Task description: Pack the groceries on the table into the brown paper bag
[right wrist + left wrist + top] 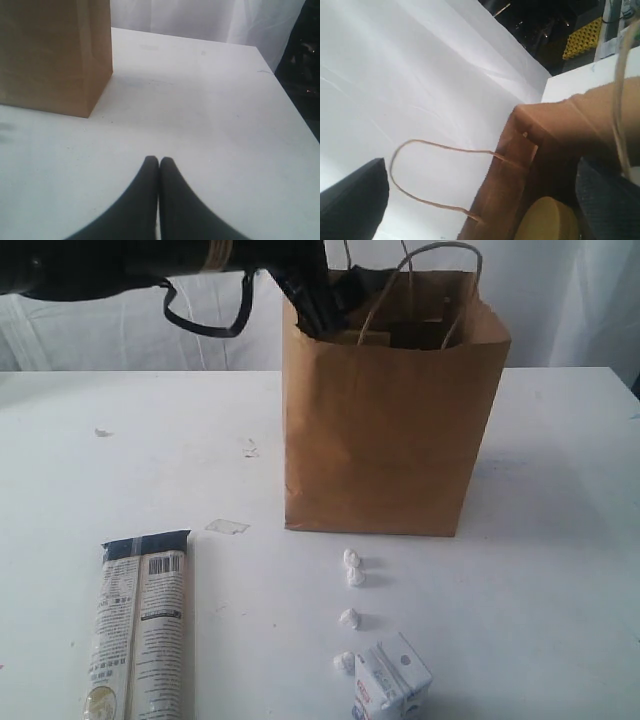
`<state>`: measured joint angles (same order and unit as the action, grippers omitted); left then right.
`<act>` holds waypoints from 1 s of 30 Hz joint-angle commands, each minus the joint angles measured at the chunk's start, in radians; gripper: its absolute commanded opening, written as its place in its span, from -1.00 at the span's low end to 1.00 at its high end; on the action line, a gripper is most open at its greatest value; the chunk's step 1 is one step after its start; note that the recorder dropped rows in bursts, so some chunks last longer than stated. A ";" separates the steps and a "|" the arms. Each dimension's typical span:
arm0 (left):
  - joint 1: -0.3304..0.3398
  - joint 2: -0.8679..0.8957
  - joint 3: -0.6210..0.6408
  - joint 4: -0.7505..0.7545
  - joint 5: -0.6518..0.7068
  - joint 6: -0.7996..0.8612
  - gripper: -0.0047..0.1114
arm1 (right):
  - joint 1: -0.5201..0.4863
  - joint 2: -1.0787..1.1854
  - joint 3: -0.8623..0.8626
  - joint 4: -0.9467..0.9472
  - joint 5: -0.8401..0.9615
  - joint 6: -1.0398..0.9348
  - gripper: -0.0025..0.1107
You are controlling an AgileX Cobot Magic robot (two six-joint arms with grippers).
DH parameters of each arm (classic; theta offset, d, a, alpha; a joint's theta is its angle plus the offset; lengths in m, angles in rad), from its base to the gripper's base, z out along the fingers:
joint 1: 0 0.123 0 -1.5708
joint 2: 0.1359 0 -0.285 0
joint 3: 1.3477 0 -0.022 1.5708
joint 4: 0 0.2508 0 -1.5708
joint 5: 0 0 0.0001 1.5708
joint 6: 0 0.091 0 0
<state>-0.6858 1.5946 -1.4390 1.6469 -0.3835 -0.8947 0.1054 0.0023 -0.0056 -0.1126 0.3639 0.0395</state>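
Over the left rim of the brown paper bag [380, 430], left gripper [318, 308] hangs wide above what looks like the yellow-lidded clear jar [545, 220] inside (drop step); right gripper [159, 172] pinched empty; next calls for fetching near long printed packet [140, 625] or small white carton [392, 680].

A robot test bench in a lab-like room, not a home.
A bare white tabletop [560, 540] fills the exterior view, with white cloth [90, 340] draped as a backdrop along the top and a black robot arm [100, 265] crossing the upper left. Past the cloth, the left wrist view shows a dark room with a yellow patterned panel [582, 37].
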 commanded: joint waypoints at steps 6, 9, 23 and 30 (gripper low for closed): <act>0.000 -0.197 -0.005 0.061 -0.014 0.002 0.89 | 0.003 -0.002 0.006 -0.003 -0.013 0.002 -0.96; 0.000 -0.277 -0.005 0.061 0.051 0.002 0.89 | 0.003 -0.002 0.006 -0.003 -0.013 0.002 -0.96; 0.055 -0.370 -0.005 -0.314 1.298 0.374 0.37 | 0.003 -0.002 0.006 -0.003 -0.013 0.002 -0.96; 0.160 -0.357 0.078 -0.473 1.312 0.597 0.08 | 0.003 -0.002 0.006 -0.003 -0.013 0.002 -0.96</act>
<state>-0.5656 1.2330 -1.4082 1.1635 0.9249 -0.3502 0.1054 0.0023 -0.0056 -0.1126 0.3639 0.0395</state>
